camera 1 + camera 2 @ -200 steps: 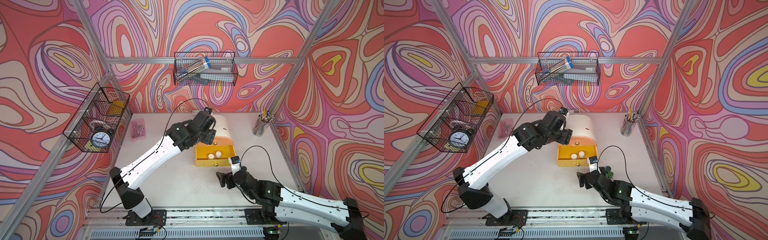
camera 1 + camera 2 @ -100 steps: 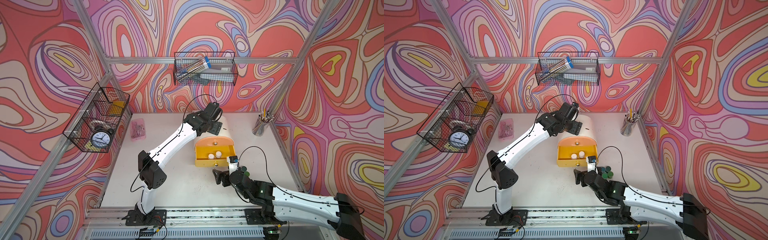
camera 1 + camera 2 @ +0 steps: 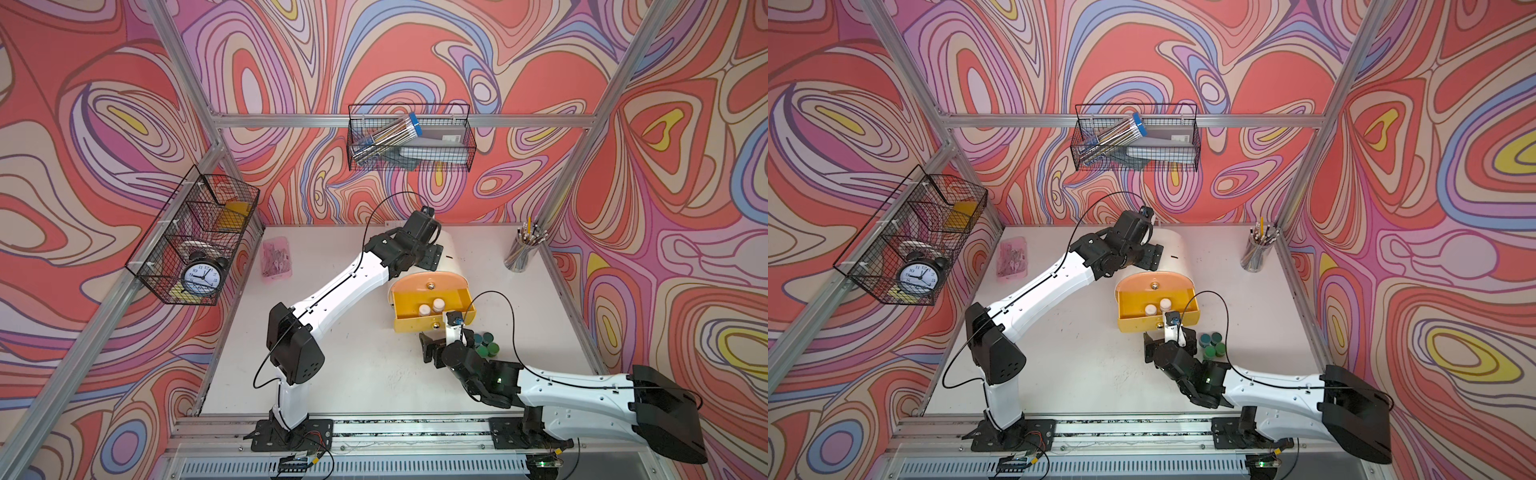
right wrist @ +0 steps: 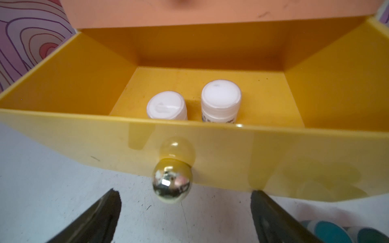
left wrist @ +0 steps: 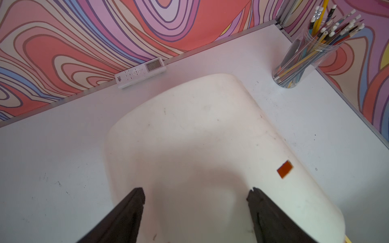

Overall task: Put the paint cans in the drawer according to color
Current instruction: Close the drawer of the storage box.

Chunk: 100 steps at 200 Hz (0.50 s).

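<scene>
The cream drawer chest (image 3: 455, 249) stands toward the back of the table (image 3: 353, 374), and its yellow drawer (image 3: 409, 326) is pulled well out toward the front. Inside that drawer two white-lidded paint cans (image 4: 166, 105) stand upright side by side, close behind the front wall. The peach drawer front (image 3: 419, 284) above it is shut. The right hand (image 4: 185, 197) sits low over the table just in front of the yellow drawer with its fingers spread wide and nothing between them. The gold knob (image 4: 171, 185) lies in line with the gap, touching neither finger. A tight cluster of green and teal paint cans (image 3: 485, 344) stands on the table just beside the right hand, near the drawer's front corner. The left hand (image 5: 195, 191) is over the chest's rounded top with its fingers apart and empty; whether they touch the surface cannot be told. A clear cup of pencils (image 3: 524, 249) stands in the back right corner, well apart from the chest. A white remote (image 5: 140, 72) lies against the back wall.
</scene>
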Each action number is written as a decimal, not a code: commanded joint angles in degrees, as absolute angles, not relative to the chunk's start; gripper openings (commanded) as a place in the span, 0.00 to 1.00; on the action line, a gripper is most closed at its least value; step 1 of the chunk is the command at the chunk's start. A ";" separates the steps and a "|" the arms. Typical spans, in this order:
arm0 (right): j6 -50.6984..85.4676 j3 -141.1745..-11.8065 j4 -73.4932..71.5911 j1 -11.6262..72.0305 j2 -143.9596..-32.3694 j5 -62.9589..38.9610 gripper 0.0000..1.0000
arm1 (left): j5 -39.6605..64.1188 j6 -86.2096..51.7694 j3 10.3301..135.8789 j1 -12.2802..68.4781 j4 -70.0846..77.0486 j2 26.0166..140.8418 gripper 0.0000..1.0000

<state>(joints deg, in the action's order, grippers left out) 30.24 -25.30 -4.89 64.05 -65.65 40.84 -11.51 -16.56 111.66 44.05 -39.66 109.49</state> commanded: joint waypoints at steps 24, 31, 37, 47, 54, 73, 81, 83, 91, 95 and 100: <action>24.25 -30.51 -14.73 63.94 -71.24 49.60 0.98 | -9.14 -16.26 106.90 44.17 -46.59 111.18 0.83; 24.12 -31.72 -15.42 63.90 -72.81 50.28 0.98 | -8.97 -16.42 106.66 44.17 -46.36 111.08 0.83; 24.38 -32.82 -15.73 63.81 -74.14 50.92 0.98 | -8.80 -16.52 106.31 44.20 -46.21 110.97 0.83; 24.85 -34.48 -16.50 63.81 -76.20 51.79 0.98 | -8.62 -16.69 105.68 44.20 -45.77 110.68 0.83; 24.87 -35.39 -17.40 63.81 -77.52 52.30 0.98 | -8.46 -16.78 105.18 44.19 -45.45 110.55 0.83; 24.82 -37.66 -19.45 63.72 -80.64 52.63 0.98 | -7.96 -17.04 104.58 44.21 -45.02 110.53 0.82; 24.78 -38.70 -19.76 63.72 -81.82 52.57 0.98 | -7.78 -17.05 104.36 44.21 -44.85 110.48 0.83; 24.78 -38.99 -19.88 63.72 -82.07 52.45 0.98 | -7.79 -17.12 104.27 44.17 -44.79 110.48 0.83; 24.83 -39.96 -19.90 63.72 -83.11 51.62 0.98 | -7.65 -17.05 104.08 44.13 -44.74 110.57 0.83; 24.94 -40.34 -19.93 63.72 -83.49 51.13 0.98 | -7.71 -16.99 104.06 44.13 -44.70 110.65 0.82; 25.31 -40.70 -19.95 63.72 -84.06 50.47 0.98 | -7.75 -16.92 104.00 44.16 -44.73 110.72 0.83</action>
